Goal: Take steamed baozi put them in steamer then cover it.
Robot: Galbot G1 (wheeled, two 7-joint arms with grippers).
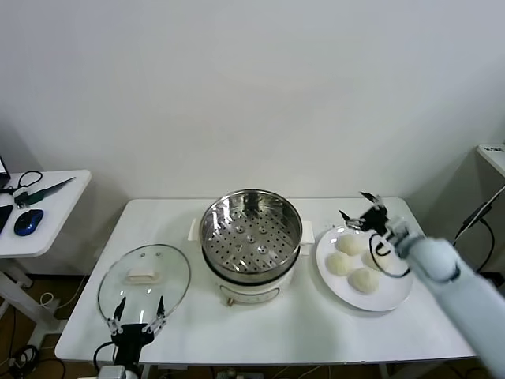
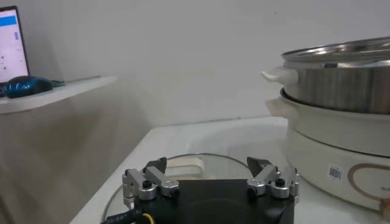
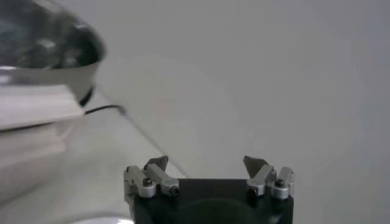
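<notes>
Baozi (image 1: 350,263), four, sit on a white plate (image 1: 397,297); the right gripper (image 1: 362,211) hovers above them, released. Left gripper (image 1: 139,310), also released, waits by the glass cover (image 1: 144,281).

Right arm (image 1: 465,292) cut by frame edge; fourth baozi (image 1: 372,258) partly hidden.

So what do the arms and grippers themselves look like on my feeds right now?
The right arm has a smooth pale blue-grey casing, with a black cable looped near its wrist. The right gripper and left gripper match: black bodies, silver metal finger mounts with dark screws, and dark pointed tips. A yellow wire shows at the left gripper's base.
</notes>
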